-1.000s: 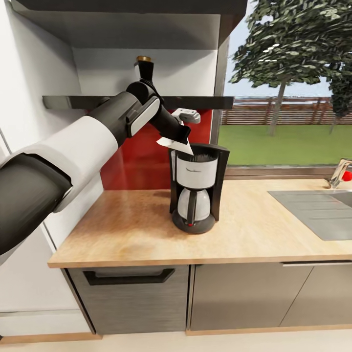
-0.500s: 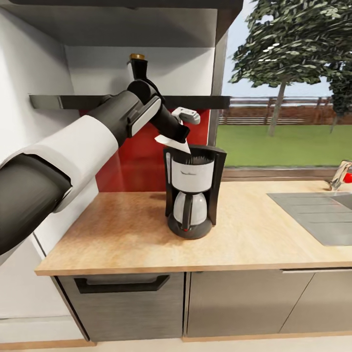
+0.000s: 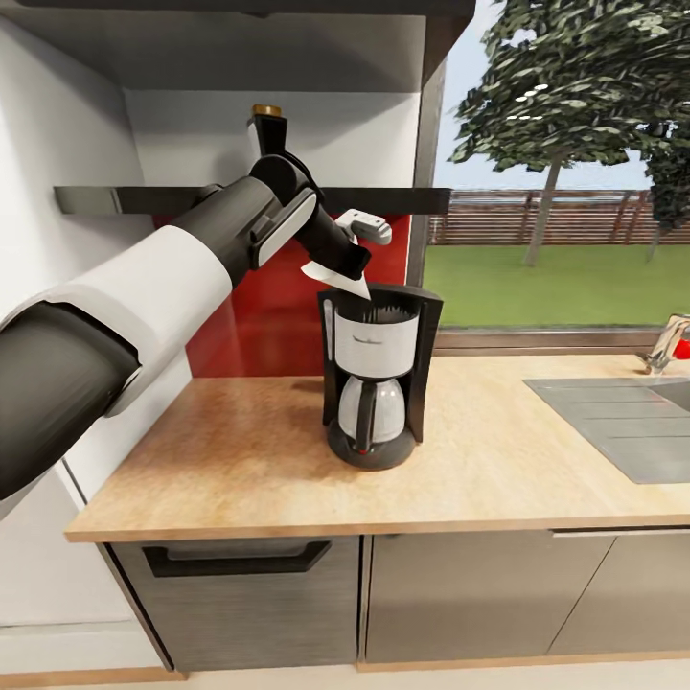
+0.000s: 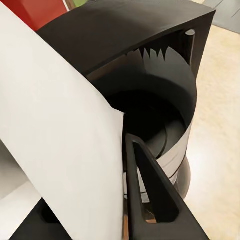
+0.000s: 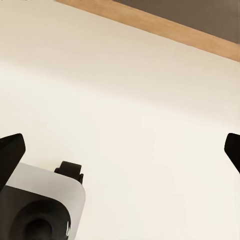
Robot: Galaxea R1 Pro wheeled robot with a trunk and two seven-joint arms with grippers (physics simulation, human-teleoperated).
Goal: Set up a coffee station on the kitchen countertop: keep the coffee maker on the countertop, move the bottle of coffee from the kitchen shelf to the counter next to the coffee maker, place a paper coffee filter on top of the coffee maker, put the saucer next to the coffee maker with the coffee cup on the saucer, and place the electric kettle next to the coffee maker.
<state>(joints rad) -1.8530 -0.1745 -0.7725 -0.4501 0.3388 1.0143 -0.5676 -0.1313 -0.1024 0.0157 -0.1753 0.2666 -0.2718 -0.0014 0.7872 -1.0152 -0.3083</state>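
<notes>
From the head view, the left gripper [image 3: 351,271] pinches the paper coffee filter [image 3: 335,279] above the coffee maker [image 3: 376,383], at its eleven o'clock. Left wrist: one finger [image 4: 150,195] presses the filter over the basket. Right wrist: the right gripper [image 5: 120,150] fingertips spread wide, holding nothing.

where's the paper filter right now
In the head view, the filter is held in the left gripper, just above the coffee maker's open top, left of centre.

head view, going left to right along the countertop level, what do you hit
drawer handle → coffee maker → sink drainboard → faucet
</notes>
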